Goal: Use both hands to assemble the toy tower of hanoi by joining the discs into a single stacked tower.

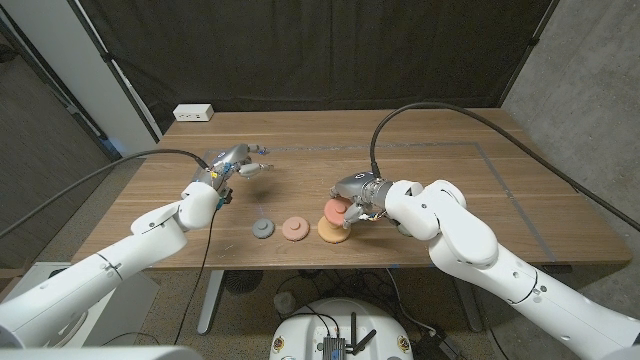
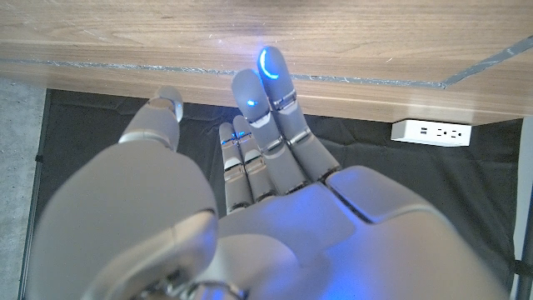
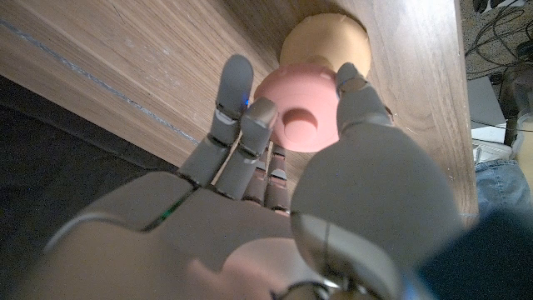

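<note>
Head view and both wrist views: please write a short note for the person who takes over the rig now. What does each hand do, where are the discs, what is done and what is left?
Right hand: holds a pink disc above the orange disc, which lies on the table.
Left hand: holds nothing, fingers apart, raised over the table behind the discs.
Grey disc and salmon disc lie side by side on the table, left of the orange one, each alone.
Done: pink disc picked up and brought over the orange one.
Left: set pink on orange, then stack the salmon and grey discs, probably with the left hand helping.
</note>
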Motion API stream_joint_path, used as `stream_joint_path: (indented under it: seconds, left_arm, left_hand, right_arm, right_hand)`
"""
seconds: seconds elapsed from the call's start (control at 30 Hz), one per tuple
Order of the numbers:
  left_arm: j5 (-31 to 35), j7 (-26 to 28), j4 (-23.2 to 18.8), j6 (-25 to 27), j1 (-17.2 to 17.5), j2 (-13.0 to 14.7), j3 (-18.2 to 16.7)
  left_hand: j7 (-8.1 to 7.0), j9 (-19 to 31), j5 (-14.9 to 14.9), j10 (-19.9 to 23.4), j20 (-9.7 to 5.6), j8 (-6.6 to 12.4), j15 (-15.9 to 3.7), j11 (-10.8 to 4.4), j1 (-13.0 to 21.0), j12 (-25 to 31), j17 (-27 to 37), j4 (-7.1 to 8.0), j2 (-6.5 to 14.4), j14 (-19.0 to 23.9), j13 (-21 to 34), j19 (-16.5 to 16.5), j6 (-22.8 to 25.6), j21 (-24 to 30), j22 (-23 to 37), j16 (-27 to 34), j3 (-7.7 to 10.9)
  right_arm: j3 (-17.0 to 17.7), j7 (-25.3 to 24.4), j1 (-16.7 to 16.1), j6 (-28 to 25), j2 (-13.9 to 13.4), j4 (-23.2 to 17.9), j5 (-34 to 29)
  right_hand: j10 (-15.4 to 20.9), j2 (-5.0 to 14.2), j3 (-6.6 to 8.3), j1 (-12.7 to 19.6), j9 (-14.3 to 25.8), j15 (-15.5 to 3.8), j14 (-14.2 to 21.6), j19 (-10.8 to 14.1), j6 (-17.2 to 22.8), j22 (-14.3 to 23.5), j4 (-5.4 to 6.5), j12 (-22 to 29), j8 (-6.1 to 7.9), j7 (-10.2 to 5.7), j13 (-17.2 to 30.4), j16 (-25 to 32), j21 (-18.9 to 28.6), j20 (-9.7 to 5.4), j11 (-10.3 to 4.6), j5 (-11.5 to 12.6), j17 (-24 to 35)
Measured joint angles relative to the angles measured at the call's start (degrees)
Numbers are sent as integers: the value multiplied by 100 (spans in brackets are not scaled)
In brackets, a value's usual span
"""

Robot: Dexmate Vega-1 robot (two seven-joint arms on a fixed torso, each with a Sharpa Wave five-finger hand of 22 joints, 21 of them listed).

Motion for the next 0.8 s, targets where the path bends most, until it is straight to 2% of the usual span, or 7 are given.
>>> stream_joint_path:
  seconds: [0.8]
  left_arm:
    - [-33,158,188,-359,123,-73,-62]
  left_hand:
    - [-1,0,0,-1,0,0,-11,0,0,0,-3,-7,0,51,0,0,0,102,-31,18,56]
  right_arm:
    - [-261,211,257,-23,282,316,3]
  right_hand:
    - [12,0,0,0,35,-31,30,-1,-1,0,0,-61,24,-1,169,-49,0,0,11,40,2]
